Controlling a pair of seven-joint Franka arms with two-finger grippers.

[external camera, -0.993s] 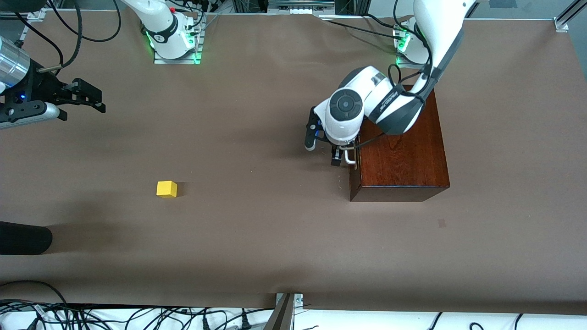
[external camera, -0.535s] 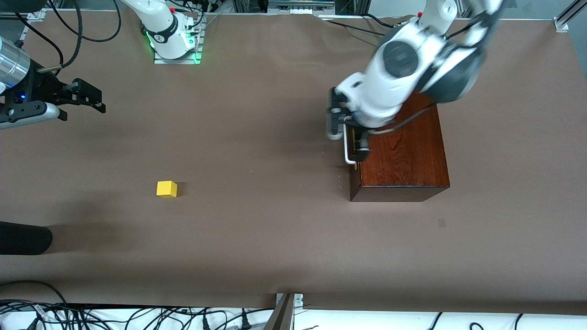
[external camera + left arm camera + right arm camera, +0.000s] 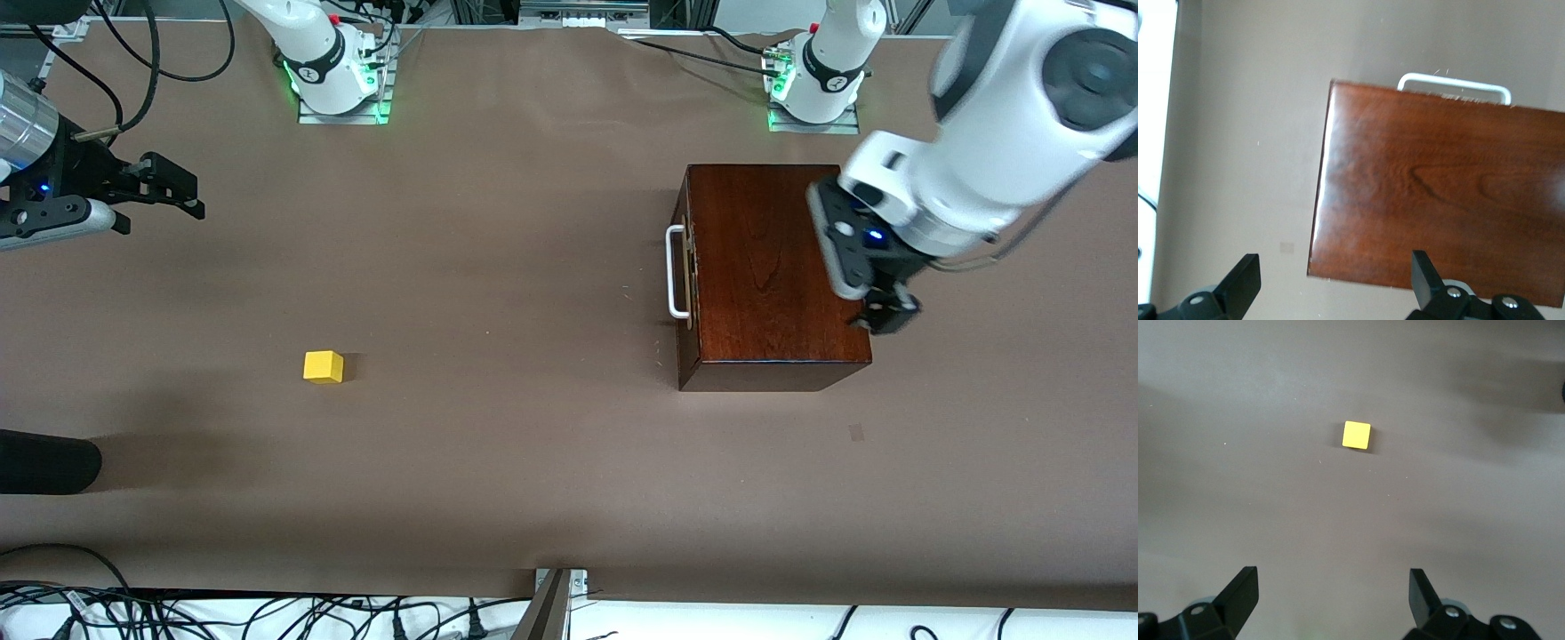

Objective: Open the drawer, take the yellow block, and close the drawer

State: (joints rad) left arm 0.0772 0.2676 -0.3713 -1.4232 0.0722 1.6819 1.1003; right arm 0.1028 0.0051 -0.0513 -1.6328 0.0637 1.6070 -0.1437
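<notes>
From the front, your drawer (image 3: 683,271) sits shut in the mahogany box (image 3: 765,267) toward the left arm's end of the bench (image 3: 533,462), its white handle (image 3: 676,271) facing the right arm's end; your left claw (image 3: 876,298) hangs in the air over the box's edge away from the handle, holding nothing; the yellow block (image 3: 323,366) lies out on the bare bench, well apart from the box, toward the right arm's end and a little nearer the camera; your right claw (image 3: 173,191) waits up in the air over that end of the bench, empty. Left wrist view now: the fingers (image 3: 1241,283) are spread wide with the box top (image 3: 1438,207) below them and the handle (image 3: 1453,85) peeking past its edge. Right wrist view: fingers (image 3: 1238,590) wide apart, gripping nothing, and the yellow block (image 3: 1356,434) sits alone on the bench below.
</notes>
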